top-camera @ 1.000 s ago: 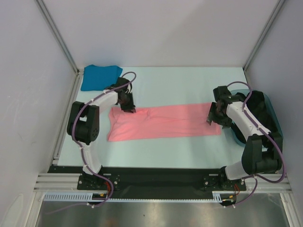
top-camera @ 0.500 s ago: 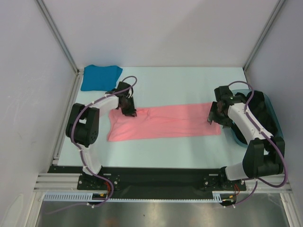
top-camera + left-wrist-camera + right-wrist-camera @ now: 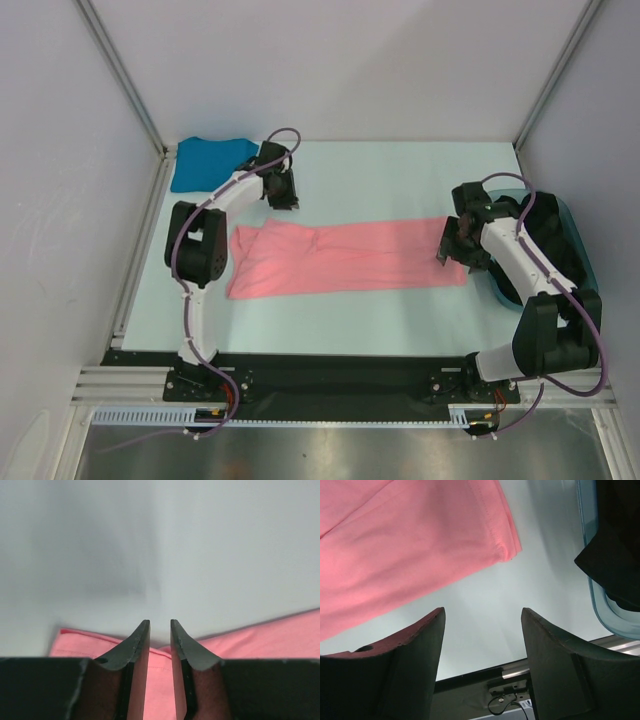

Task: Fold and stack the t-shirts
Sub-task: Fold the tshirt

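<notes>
1. Table (image 3: 380, 180): pale surface, walled on the left, far and right sides. Broad bare strips lie beyond and in front of the pink band.

2. Salmon pink t-shirt (image 3: 345, 257): folded into a long band across the middle of the table. Its left end is wider and rumpled, and its right end is square.

3. Tub (image 3: 578, 232): translucent teal, at the right edge, mostly hidden behind the right arm. Only the right wrist view shows its rim close up, with something dark inside that cannot be identified.

4. Teal-blue t-shirt (image 3: 205, 162): folded in the far left corner, well apart from the pink one.

5. Right gripper (image 3: 455, 245): over the band's right end. The wrist view shows its jaws spread wide and grasping nothing. Bare table lies beneath them, with the shirt's hemmed corner just beyond.

6. Left gripper (image 3: 285, 195): raised between the two shirts, just beside the blue one. Its wrist view shows a narrow gap between the jaws with nothing in it, and pink fabric below.
</notes>
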You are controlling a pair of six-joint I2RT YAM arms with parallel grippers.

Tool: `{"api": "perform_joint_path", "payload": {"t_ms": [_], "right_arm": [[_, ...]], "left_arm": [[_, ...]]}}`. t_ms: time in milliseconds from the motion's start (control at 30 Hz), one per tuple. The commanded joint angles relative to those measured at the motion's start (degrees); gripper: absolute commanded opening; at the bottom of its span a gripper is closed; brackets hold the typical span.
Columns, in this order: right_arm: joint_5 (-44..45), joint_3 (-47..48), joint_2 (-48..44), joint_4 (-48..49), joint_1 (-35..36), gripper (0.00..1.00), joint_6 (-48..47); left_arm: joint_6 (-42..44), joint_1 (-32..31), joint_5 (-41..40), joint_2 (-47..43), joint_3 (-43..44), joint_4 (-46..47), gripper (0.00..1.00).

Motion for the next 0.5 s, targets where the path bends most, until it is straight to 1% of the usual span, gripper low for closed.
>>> {"api": "perform_joint_path", "payload": {"t_ms": [0, 100, 133, 167, 200, 233, 267, 300, 367, 400, 467], "right_arm": [[-0.81, 2.47, -0.33, -0.37, 0.73, 0.68, -0.44], [-2.82, 3.61, 2.65, 1.65, 1.52, 0.68, -0.35], [-3.18, 4.05, 3.7, 3.05, 2.13, 0.68, -0.44], [-3.53, 4.67, 5.98, 3.93, 2.49, 0.68, -0.61], [-3.62, 5.54, 7.13, 4.73, 2.66, 0.68, -1.05], [-3.8, 6.16, 8.45, 6.47, 3.01, 0.68, -1.4], [-4.49, 6.69, 11.07, 7.27, 3.19, 0.68, -1.75], [-4.76, 7.39, 13.1, 7.89, 3.28, 0.68, -2.71], [-4.68, 10.46, 17.92, 8.51, 3.45, 0.68, -3.86], [-4.5, 11.69, 19.43, 8.69, 3.63, 0.68, -4.56], [-3.45, 14.42, 22.24, 9.3, 3.98, 0.68, -6.41]], "left_arm": [[3.35, -0.74, -2.68, -5.82, 1.37, -0.42, 0.32], [4.49, -0.83, -4.08, -12.76, -3.46, -1.2, 0.36], [4.67, -0.83, -4.18, -14.43, -7.04, -2.25, 0.36], [4.76, -0.83, -4.27, -18.45, -9.51, -2.26, 0.36], [4.76, -0.83, -3.4, -20.58, -15.45, -1.47, 0.36], [4.67, -0.83, -2.69, -22.52, -18.47, -1.03, 0.36], [4.32, -0.83, -1.99, -26.28, -21.37, -0.68, 0.36], [4.23, -0.92, -1.55, -27.53, -25.93, -1.28, 0.36], [3.44, -1.0, -1.54, -30.26, -30.0, -2.25, 0.36], [3.27, -1.09, -2.41, -32.88, -33.58, -2.78, 0.36], [2.65, -1.09, -3.21, -35.53, -36.86, -2.79, 0.36]]}}
